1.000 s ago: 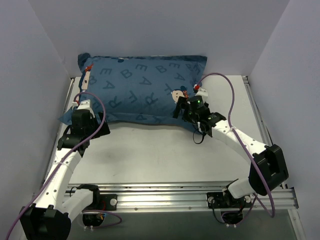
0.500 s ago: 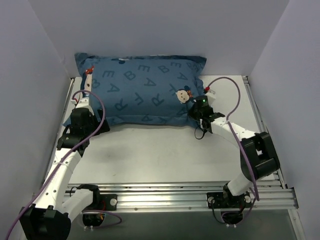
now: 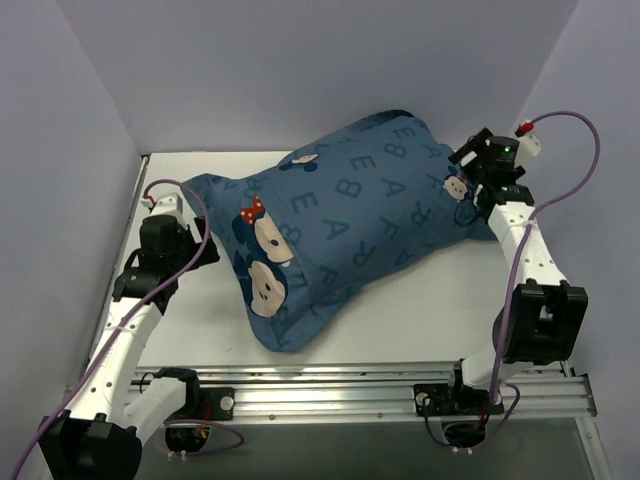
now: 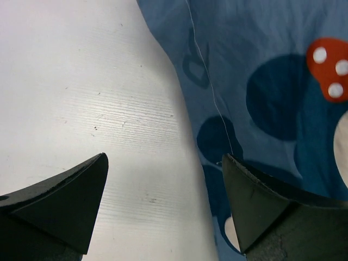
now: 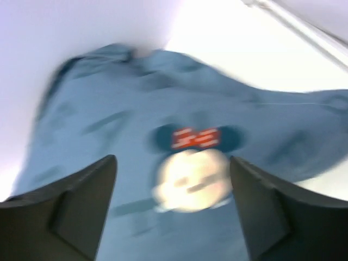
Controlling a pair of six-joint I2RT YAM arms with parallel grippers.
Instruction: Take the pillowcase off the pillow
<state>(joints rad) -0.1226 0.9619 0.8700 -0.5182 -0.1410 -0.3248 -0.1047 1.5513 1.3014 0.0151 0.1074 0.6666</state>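
Two sets of jaws, both spread wide and gripping nothing. I see the pillowcase (image 3: 350,220), plump and full, lying slantwise on the table (image 3: 430,310), from near left to far right. My left gripper (image 4: 163,156) sits at its left edge, with one finger over fabric and the other over bare table. My right gripper (image 5: 173,158) hangs by the far right end, where the view is blurred.

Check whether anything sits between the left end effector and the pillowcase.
Nothing visible does. The open left end effector hangs over bare table, one fingertip right at the pillowcase edge.
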